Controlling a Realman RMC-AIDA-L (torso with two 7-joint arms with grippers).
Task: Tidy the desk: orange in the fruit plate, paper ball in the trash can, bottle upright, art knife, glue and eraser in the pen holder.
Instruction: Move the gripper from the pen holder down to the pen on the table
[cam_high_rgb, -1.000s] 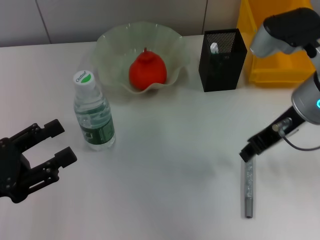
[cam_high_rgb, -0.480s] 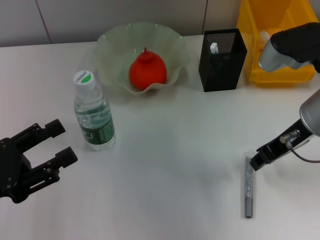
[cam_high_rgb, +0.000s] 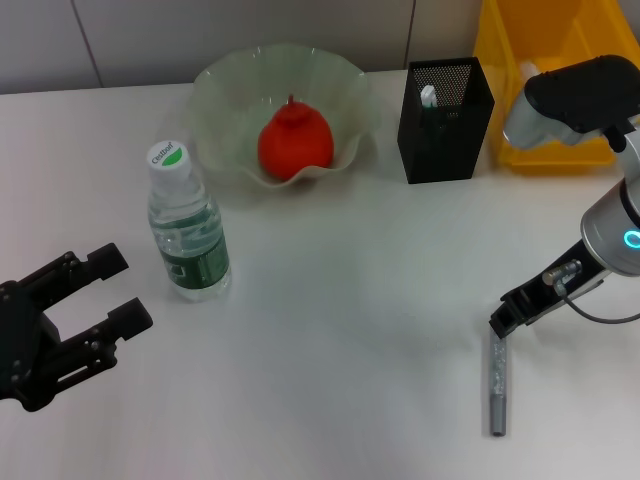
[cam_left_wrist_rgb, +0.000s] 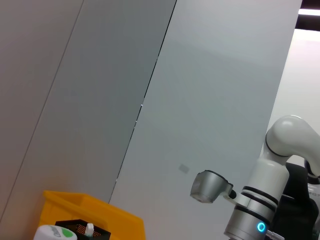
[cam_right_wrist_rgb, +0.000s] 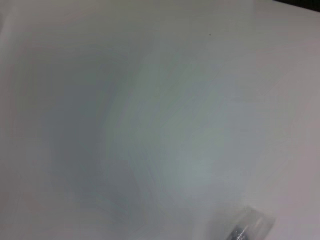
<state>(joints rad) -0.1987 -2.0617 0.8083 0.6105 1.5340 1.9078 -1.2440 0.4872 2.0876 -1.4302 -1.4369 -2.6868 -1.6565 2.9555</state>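
Note:
The orange (cam_high_rgb: 295, 143) rests in the fruit plate (cam_high_rgb: 225, 90). To its left the bottle (cam_high_rgb: 188, 228) stands upright. A grey art knife (cam_high_rgb: 497, 385) lies flat on the desk at the right. My right gripper (cam_high_rgb: 503, 315) hovers at the knife's far end. The pen holder (cam_high_rgb: 444, 125) has a white-topped stick (cam_high_rgb: 428, 96) inside, possibly the glue. A small white lump (cam_high_rgb: 528, 69) shows in the trash can (cam_high_rgb: 560, 150), perhaps the paper ball. The eraser is hidden. At the lower left, my left gripper (cam_high_rgb: 128, 285) is open and holds nothing. The right wrist view catches the knife's end (cam_right_wrist_rgb: 245, 229).
The right arm's elbow (cam_high_rgb: 575, 95) hangs in front of the trash can. In the left wrist view the bottle cap (cam_left_wrist_rgb: 52, 233), the pen holder (cam_left_wrist_rgb: 80, 229) and the trash can (cam_left_wrist_rgb: 95, 212) sit low, with the right arm (cam_left_wrist_rgb: 260, 200) beyond.
The right gripper shifted slightly right at the knife's far end, then came back left, and is now a little lower. The left arm, the knife and the other things stayed put.

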